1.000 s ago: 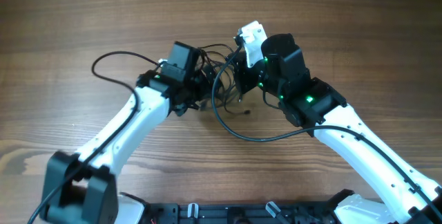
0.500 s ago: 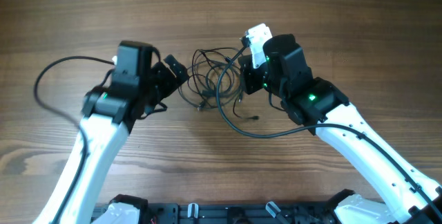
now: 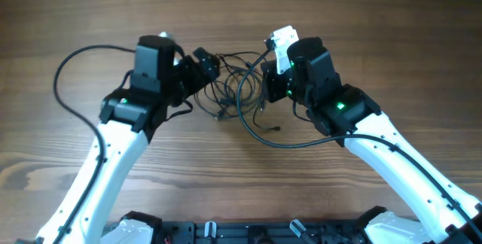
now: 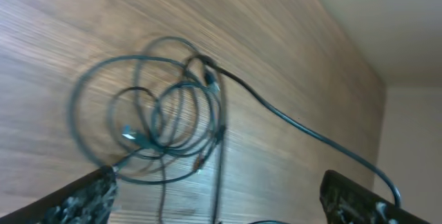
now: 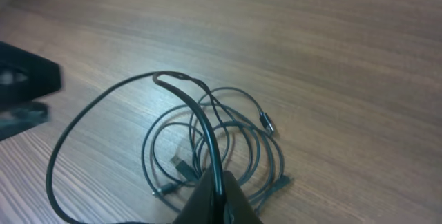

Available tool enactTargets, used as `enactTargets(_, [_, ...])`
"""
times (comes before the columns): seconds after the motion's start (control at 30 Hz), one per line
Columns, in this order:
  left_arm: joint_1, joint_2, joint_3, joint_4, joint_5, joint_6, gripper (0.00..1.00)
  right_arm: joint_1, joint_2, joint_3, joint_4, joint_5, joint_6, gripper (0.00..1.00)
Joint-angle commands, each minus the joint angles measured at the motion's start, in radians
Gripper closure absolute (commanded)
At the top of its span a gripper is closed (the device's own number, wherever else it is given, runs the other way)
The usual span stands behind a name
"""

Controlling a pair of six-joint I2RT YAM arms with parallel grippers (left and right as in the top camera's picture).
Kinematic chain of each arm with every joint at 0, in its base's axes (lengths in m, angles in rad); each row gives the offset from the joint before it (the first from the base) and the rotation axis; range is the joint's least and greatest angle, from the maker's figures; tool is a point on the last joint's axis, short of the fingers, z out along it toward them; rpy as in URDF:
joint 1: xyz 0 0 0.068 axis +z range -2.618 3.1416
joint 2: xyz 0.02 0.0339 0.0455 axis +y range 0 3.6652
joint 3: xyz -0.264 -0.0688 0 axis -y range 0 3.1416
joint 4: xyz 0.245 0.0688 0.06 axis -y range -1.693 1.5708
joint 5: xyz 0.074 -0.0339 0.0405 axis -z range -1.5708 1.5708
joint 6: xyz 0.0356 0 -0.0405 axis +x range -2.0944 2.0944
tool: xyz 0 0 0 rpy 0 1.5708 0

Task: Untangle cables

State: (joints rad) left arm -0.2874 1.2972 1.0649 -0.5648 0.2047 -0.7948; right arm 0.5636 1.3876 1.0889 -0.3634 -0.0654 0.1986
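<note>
Our left hand (image 3: 207, 65), after backing off toward the left edge, swings back at the cables (image 3: 230, 86) released and empty, the tangle sitting midway across the tabletop (image 3: 392, 18) between both hands, right hand (image 3: 265, 86) clenched at its right side, so we're probably lining up a fresh grab.

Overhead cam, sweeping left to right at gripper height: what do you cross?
Left arm's thick cable loop → left gripper → tangled cables → right gripper → right arm.
</note>
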Motion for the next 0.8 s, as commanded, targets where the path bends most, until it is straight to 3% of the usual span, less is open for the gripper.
enactTargets(0.0, [-0.035,0.083,-0.003,0.010,0.030,0.029,0.16,-0.003,-0.006,0.005,-0.005,0.013,0.033,0.96])
enactTargets(0.07, [-0.044,0.137,-0.003,0.005,0.030,0.029,0.31,-0.003,-0.008,0.005,-0.002,0.013,0.041,0.96])
enactTargets(0.1, [-0.048,0.164,-0.003,0.004,0.030,0.029,0.47,-0.003,-0.011,0.005,0.001,0.017,0.039,0.96])
enactTargets(0.13, [-0.050,0.203,-0.003,0.004,0.027,0.029,0.74,-0.008,-0.018,0.005,0.002,0.035,0.040,0.96])
enactTargets(0.17, [-0.051,0.226,-0.003,0.000,0.023,0.028,0.92,-0.014,-0.025,0.006,-0.001,0.048,0.040,0.96])
enactTargets(0.2, [-0.051,0.254,-0.003,-0.006,0.022,0.028,0.96,-0.029,-0.040,0.010,-0.012,0.072,0.040,0.96])
enactTargets(0.3, [-0.040,0.327,-0.003,-0.048,-0.006,0.029,0.96,-0.103,-0.097,0.042,-0.075,0.135,0.040,0.96])
enactTargets(0.57, [0.042,0.358,-0.003,-0.194,-0.256,0.028,0.96,-0.443,-0.277,0.125,-0.152,0.172,0.011,0.96])
enactTargets(0.77, [0.261,0.358,-0.003,-0.254,-0.311,0.025,0.96,-0.681,-0.365,0.125,-0.195,0.171,0.031,0.96])
